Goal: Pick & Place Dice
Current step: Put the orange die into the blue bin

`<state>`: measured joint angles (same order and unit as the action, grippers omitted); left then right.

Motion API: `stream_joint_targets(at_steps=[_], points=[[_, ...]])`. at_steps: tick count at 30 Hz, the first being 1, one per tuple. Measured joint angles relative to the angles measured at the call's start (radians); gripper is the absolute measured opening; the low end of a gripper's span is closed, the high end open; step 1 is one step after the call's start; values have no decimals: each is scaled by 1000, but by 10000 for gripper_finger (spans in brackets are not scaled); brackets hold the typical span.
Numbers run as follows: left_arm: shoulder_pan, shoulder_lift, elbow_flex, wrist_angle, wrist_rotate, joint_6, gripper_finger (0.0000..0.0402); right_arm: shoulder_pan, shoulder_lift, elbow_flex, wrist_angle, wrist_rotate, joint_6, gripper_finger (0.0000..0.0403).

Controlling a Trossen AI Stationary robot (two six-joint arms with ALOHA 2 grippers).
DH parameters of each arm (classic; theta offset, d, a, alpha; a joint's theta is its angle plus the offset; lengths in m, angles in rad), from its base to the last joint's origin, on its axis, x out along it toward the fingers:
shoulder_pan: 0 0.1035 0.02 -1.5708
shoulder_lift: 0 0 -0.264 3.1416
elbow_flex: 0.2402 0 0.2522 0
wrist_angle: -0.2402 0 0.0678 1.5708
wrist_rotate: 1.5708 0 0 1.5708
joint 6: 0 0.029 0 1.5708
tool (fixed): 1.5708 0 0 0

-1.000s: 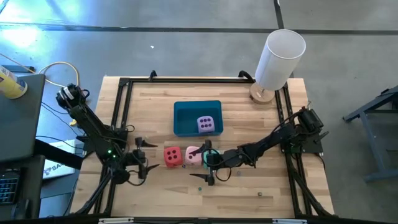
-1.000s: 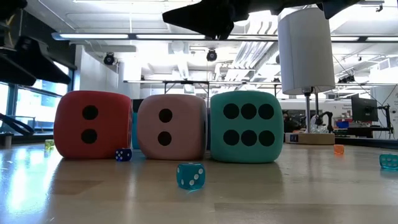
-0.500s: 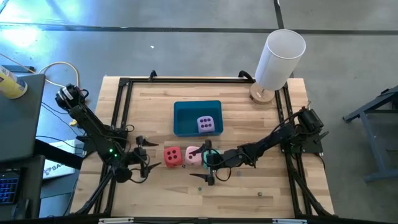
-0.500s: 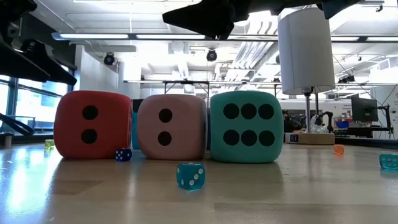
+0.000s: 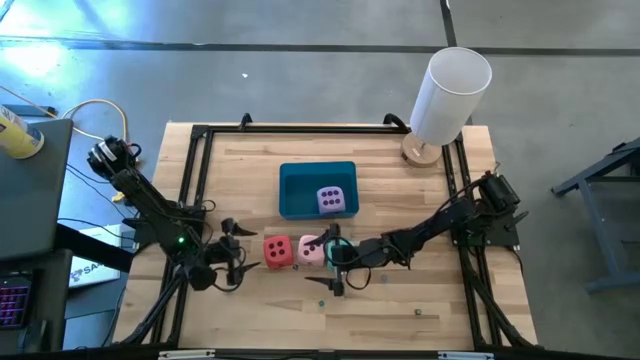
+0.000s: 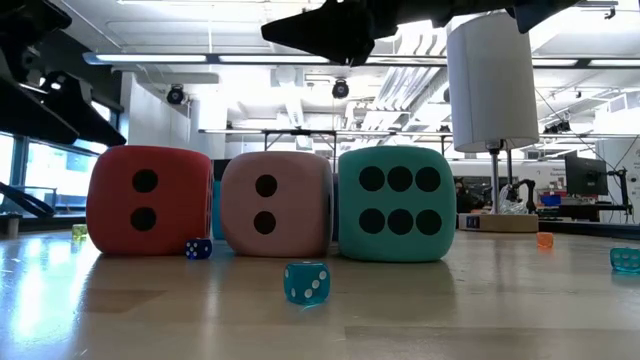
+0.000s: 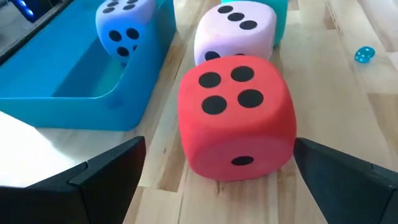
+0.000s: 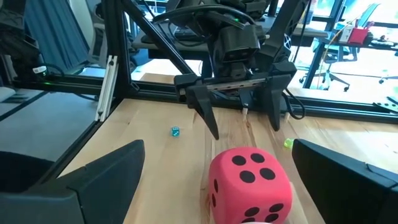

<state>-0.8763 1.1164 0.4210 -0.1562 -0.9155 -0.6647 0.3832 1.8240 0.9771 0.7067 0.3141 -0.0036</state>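
Note:
The red die [image 5: 277,251], pink die [image 5: 311,248] and teal die [image 6: 396,203] stand in a row on the table's near middle, side by side. The purple die [image 5: 335,200] lies in the blue tray [image 5: 300,190]. My left gripper [image 5: 243,250] is open, tilted down above the table, just left of the red die [image 7: 236,118], its fingers pointing at it. My right gripper [image 5: 326,262] is open and hovers above the teal and pink dice, largely hiding the teal die from above.
A white cylinder on a wooden base [image 5: 450,90] stands at the far right corner. Tiny bead dice lie about: a teal one [image 6: 306,282] near the front, a blue one [image 6: 198,248], an orange one [image 6: 545,240]. A black frame [image 5: 320,128] rims the table.
My left gripper has moved a little toward the table's right, closer to the red die, staying open. The dice and my right gripper have kept still.

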Motion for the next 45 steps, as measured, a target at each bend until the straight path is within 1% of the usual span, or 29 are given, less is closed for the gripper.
stream_joint_targets(at_steps=[23, 30, 37, 45], points=[[14, 0, 0, 15, 12, 3, 399, 0, 0, 0, -1, 0, 7, 400], [38, 0, 0, 15, 13, 16, 399, 1, 0, 0, -1, 0, 7, 400], [65, 0, 0, 15, 75, 17, 399, 1, 0, 0, -11, -1, 8, 400], [100, 3, 0, 36, 88, 18, 399, 1, 0, 0, -21, -3, 34, 400]])
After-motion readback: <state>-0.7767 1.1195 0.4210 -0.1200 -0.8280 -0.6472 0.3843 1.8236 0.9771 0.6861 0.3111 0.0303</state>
